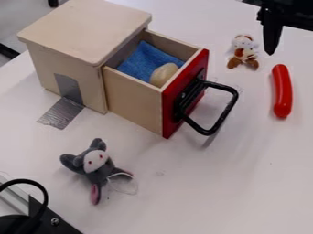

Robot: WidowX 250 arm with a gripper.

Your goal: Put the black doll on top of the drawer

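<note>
The black doll, a dark grey plush with a pale face and pink on its ears or feet, lies on the table at the lower left. Behind it stands the wooden drawer box with a bare flat top. Its drawer is pulled out, showing a red front and a black handle. Over the table's upper right hangs the gripper, right of the drawer and well away from the doll.
Inside the drawer are a blue cloth and a pale rounded object. A small brown-and-white plush and a red sausage-shaped toy lie at the right. Black equipment and a cable occupy the lower left corner.
</note>
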